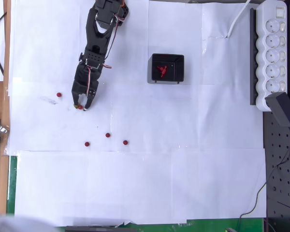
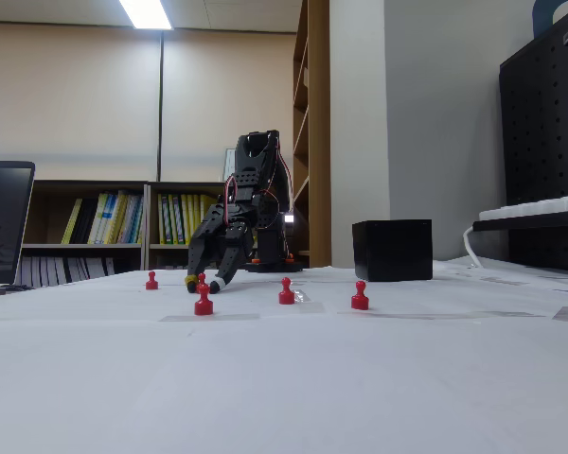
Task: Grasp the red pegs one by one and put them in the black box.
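Pincer (image 1: 82,107) down at the table (image 1: 135,183), fingers narrowly apart around one red peg (image 1: 80,107) — grasp step, not yet closed. Next: pinch, lift, carry right to the black box (image 1: 166,68), which holds some pegs; four lie loose nearby.

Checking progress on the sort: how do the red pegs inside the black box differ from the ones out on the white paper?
The pegs in the black box lie tumbled together in a heap; the pegs on the paper stand upright and apart. One paper peg sits between the gripper fingers; the boxed ones are free. All are the same red.
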{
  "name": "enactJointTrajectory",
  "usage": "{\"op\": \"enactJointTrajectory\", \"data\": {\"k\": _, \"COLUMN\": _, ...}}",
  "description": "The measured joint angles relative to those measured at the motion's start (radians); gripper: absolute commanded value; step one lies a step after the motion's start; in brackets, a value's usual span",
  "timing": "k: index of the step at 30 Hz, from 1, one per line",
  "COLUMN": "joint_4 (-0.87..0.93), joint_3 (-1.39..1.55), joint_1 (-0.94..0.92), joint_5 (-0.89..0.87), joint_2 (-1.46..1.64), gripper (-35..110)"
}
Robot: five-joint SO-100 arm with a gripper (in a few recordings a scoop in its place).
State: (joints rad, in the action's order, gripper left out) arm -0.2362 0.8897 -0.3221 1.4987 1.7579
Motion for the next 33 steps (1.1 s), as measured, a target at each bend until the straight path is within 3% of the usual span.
{"op": "enactJointTrajectory", "data": {"k": 5, "joint_4": 0.101, "joint_3": 0.012, "joint_1": 0.0, "joint_5": 0.014, "joint_2": -0.038, "gripper": 0}}
{"op": "enactJointTrajectory", "data": {"k": 9, "joint_4": 0.319, "joint_3": 0.046, "joint_1": 0.012, "joint_5": 0.087, "joint_2": -0.137, "gripper": 0}}
{"op": "enactJointTrajectory", "data": {"k": 13, "joint_4": 0.75, "joint_3": 0.236, "joint_1": 0.087, "joint_5": 0.261, "joint_2": -0.227, "gripper": 0}}
{"op": "enactJointTrajectory", "data": {"k": 19, "joint_4": 1.505, "joint_3": 0.653, "joint_1": 0.351, "joint_5": 0.586, "joint_2": -0.314, "gripper": 0}}
{"op": "enactJointTrajectory", "data": {"k": 23, "joint_4": 1.839, "joint_3": 0.847, "joint_1": 0.578, "joint_5": 0.75, "joint_2": -0.328, "gripper": 0}}
{"op": "enactJointTrajectory", "data": {"k": 27, "joint_4": 1.93, "joint_3": 0.925, "joint_1": 0.824, "joint_5": 0.868, "joint_2": -0.33, "gripper": 0}}
{"op": "enactJointTrajectory", "data": {"k": 33, "joint_4": 1.875, "joint_3": 0.937, "joint_1": 1.035, "joint_5": 0.999, "joint_2": -0.321, "gripper": 0}}
